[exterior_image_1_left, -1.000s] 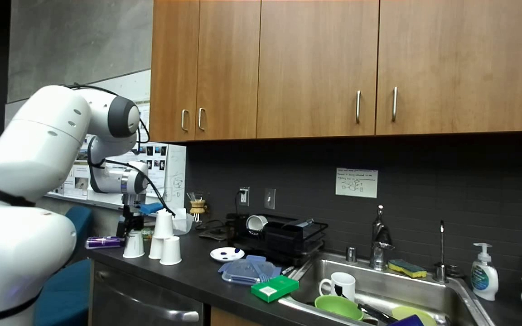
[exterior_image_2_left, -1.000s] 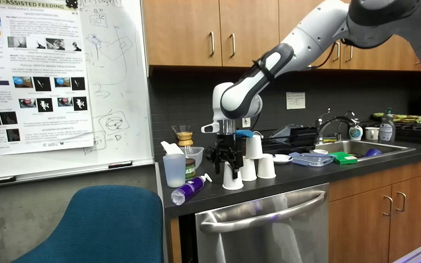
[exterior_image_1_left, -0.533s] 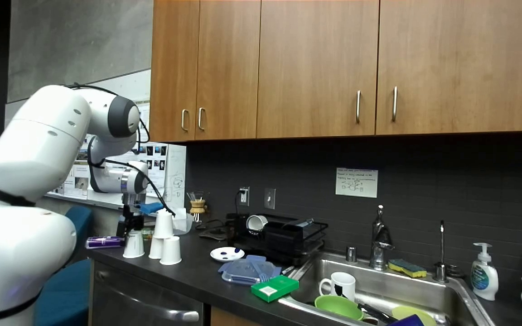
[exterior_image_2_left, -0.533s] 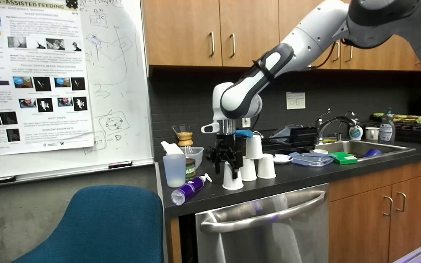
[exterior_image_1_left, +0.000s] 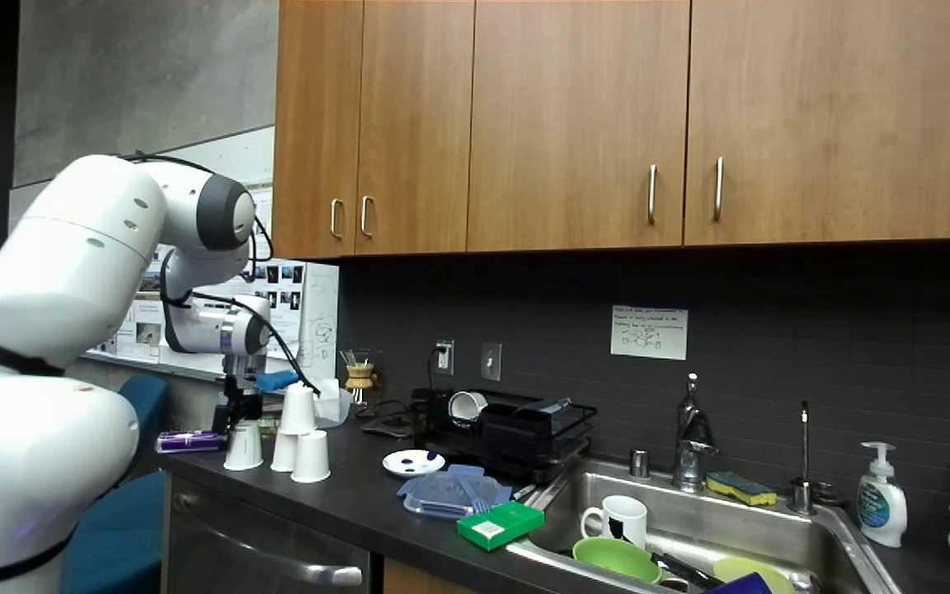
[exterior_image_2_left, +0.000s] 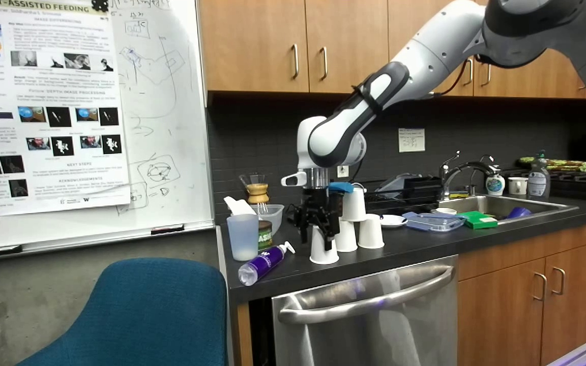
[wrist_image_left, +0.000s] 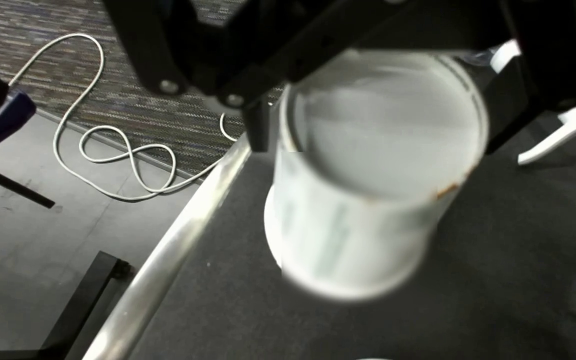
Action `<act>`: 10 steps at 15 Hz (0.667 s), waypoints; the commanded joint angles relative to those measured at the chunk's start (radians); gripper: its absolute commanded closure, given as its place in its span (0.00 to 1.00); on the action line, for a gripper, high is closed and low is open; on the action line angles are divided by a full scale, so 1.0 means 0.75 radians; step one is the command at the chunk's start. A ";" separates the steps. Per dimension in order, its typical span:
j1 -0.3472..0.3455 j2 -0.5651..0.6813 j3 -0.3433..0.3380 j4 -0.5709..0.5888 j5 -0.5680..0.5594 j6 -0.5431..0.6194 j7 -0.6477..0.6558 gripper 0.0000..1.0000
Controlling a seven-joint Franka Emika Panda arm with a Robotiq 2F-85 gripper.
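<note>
While suspended over a dark, flat-topped bench (exterior_image_2_left: 415, 240) from a jointed white robot arm (exterior_image_2_left: 440, 46), hovers beside a pyramid of three upturned white paper cups (exterior_image_2_left: 355, 213); with a wide-spread black metal pincer (exterior_image_2_left: 317, 239), near a purple plastic bottle (exterior_image_2_left: 262, 265) lying flat, straddles a lone upturned white paper cup (wrist_image_left: 375, 175) standing on the bench.

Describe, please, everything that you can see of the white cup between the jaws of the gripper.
The white cup looks like paper and narrows upward. It stands upside down on the dark counter, between the purple bottle and the stacked cups. Its closed base is on top, recessed within a raised edge with a small orange-brown mark. Blurred, faint greenish streaks show on its side. The gripper is around its upper part with open jaws; whether they touch it cannot be told.
</note>
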 commanded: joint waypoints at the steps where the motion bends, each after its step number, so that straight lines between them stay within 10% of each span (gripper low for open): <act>1: -0.032 -0.032 0.017 -0.053 0.028 0.055 -0.017 0.00; 10: -0.042 0.000 0.013 -0.045 0.049 0.085 -0.016 0.00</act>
